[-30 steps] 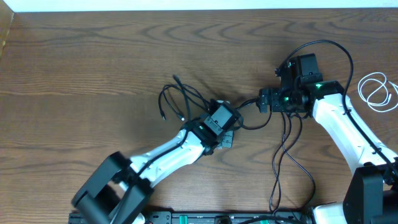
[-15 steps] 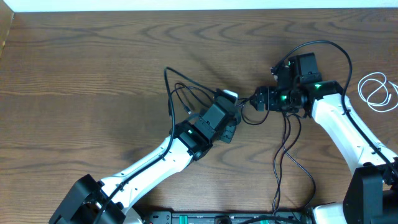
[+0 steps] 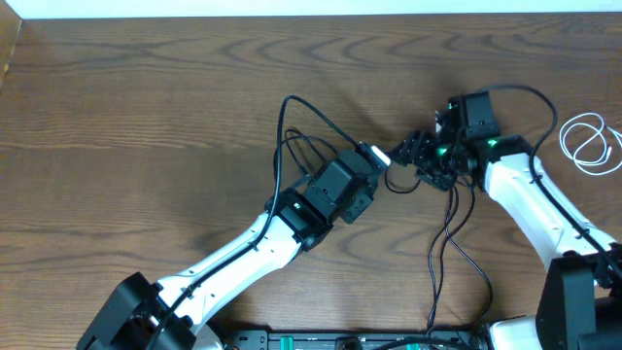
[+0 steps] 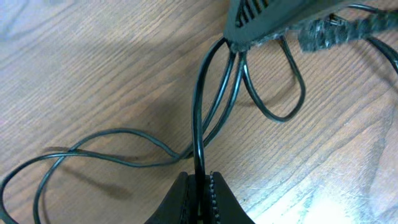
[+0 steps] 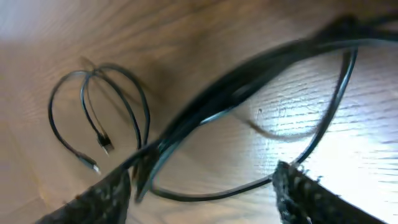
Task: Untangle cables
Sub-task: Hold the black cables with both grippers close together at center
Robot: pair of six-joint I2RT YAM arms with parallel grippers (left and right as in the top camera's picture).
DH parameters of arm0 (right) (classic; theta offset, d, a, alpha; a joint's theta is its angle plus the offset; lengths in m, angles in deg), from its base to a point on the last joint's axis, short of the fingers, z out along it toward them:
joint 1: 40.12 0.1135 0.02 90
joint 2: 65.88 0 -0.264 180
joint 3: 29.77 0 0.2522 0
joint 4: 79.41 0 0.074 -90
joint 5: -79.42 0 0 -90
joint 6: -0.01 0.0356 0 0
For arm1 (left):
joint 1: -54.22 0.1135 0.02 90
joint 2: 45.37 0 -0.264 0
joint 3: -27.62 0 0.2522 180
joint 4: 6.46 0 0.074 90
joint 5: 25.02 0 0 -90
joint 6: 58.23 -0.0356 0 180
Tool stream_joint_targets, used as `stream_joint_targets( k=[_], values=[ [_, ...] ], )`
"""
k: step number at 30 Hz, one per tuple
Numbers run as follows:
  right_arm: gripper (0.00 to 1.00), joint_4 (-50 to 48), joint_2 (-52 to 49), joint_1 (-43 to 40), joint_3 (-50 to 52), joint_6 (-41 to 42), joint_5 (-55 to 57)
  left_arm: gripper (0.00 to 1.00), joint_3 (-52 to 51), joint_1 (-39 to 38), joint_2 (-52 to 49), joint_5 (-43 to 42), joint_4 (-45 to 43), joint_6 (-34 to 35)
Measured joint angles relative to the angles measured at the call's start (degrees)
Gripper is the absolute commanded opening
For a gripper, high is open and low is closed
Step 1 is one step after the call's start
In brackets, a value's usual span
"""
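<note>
Your left gripper (image 4: 200,182) is clamped on the black cable (image 4: 198,124), whose loops spread over the table (image 3: 146,117) at centre. Your right gripper (image 5: 202,177) stands open, black strands running between its fingers. The white cable (image 3: 590,142) lies coiled far right, well apart.

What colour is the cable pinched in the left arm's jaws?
The cable is black; it shows best in the left wrist view.
</note>
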Motion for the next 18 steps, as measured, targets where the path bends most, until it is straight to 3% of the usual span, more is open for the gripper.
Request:
stream_joint_targets(
  k=[4,8,12,14,18],
  values=[
    [0.43,-6.7,0.0,0.0,4.4,6.4,0.1,0.08,0.0,0.0,0.0,0.0,0.0,-2.4],
    [0.40,-11.7,0.0,0.0,7.5,9.4,0.1,0.08,0.0,0.0,0.0,0.0,-0.2,-4.8],
    [0.29,-12.5,0.0,0.0,8.1,10.5,0.0,0.08,0.0,0.0,0.0,0.0,-1.8,-8.1],
    [0.03,-12.2,0.0,0.0,8.1,10.6,0.0,0.08,0.0,0.0,0.0,0.0,-3.4,-9.2],
    [0.01,-10.5,0.0,0.2,8.1,10.5,-0.4,0.08,0.0,0.0,0.0,0.0,-5.7,-10.5]
  ],
)
